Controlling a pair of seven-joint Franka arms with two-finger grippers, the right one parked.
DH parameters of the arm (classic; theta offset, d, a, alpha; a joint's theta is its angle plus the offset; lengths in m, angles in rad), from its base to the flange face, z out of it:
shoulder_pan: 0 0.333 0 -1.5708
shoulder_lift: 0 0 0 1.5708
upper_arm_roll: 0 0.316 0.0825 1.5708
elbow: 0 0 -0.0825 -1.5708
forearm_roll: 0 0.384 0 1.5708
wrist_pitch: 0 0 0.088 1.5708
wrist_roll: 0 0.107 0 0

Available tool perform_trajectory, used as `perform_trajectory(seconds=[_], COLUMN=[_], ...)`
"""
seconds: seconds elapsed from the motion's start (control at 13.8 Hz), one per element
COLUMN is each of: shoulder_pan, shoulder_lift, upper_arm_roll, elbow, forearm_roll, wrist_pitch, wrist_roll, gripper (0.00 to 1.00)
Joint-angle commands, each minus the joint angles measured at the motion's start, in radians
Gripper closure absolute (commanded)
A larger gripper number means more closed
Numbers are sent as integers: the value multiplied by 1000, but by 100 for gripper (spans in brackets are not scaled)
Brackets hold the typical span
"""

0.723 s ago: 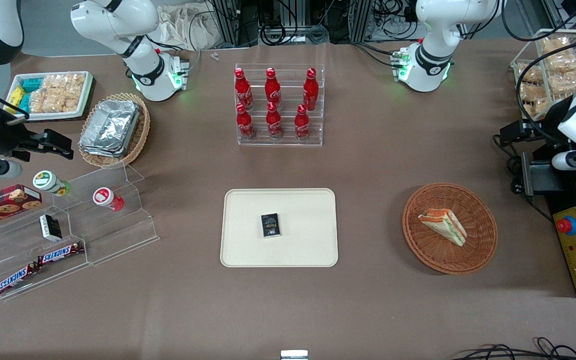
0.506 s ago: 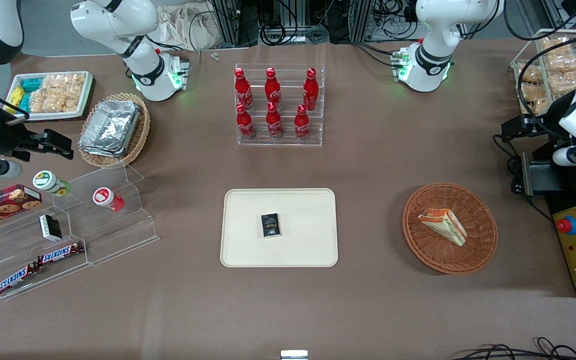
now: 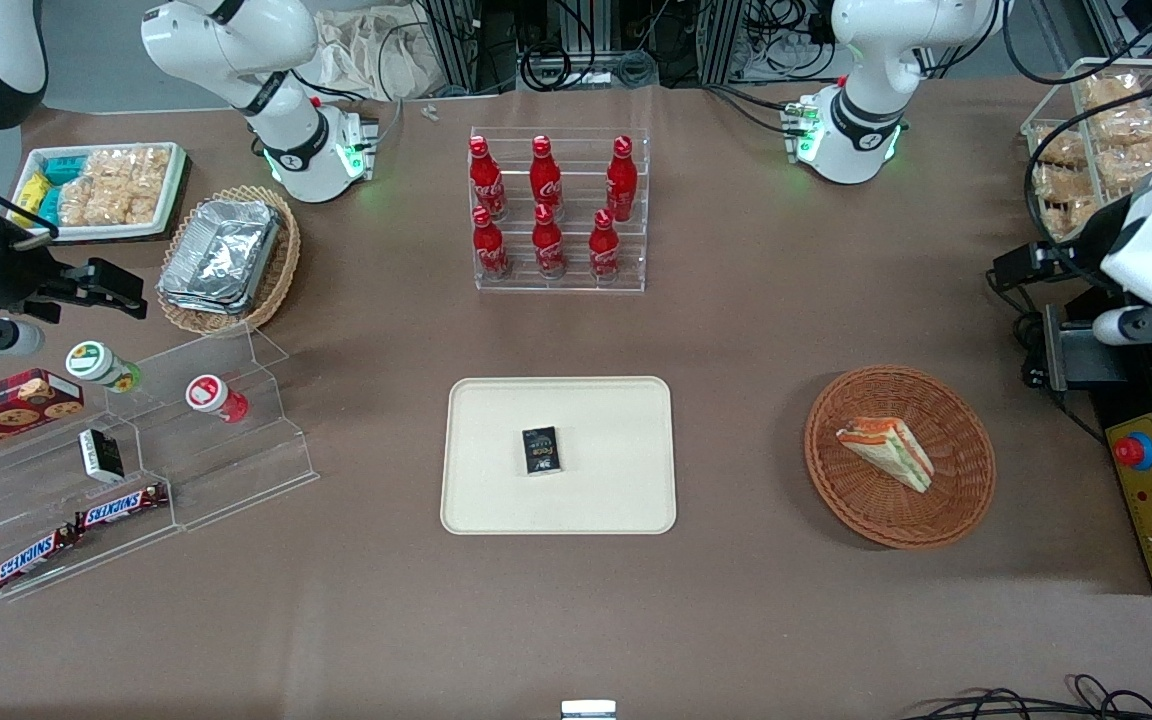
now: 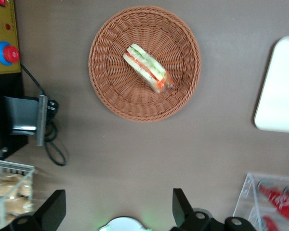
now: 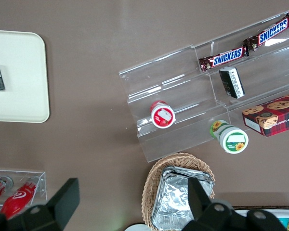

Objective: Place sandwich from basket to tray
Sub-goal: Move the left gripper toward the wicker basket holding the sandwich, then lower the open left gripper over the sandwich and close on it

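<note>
The sandwich, a white bread wedge with orange and green layers, lies in the round reddish-brown basket toward the working arm's end of the table. Both show in the left wrist view, the sandwich in the middle of the basket. The cream tray lies mid-table with a small black packet on it; a corner of the tray shows in the left wrist view. My left gripper is open and empty, high above the table, farther from the front camera than the basket.
A yellow control box with a red button sits beside the basket at the table's end. A clear rack of red bottles stands farther back mid-table. A wire rack of snack bags stands at the working arm's end.
My left arm has shifted a little toward the middle of the table and slightly lower. The sandwich, basket and tray have not moved.
</note>
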Motion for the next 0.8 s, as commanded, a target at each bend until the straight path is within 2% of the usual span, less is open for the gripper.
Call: perform_trajectory(seconds=[0.0,0.29,0.72], shoulder_pan=[0,0,-4], shoulder_lift=[-4,31,233], upper_arm_roll=[-5,-5,-5], elbow=[-133,-289,-306], forearm_roll=[-13,-13,-7], wrist_pitch=[147,391,603], wrist_roll=[-162,-346,-604], gripper=[1,1,1])
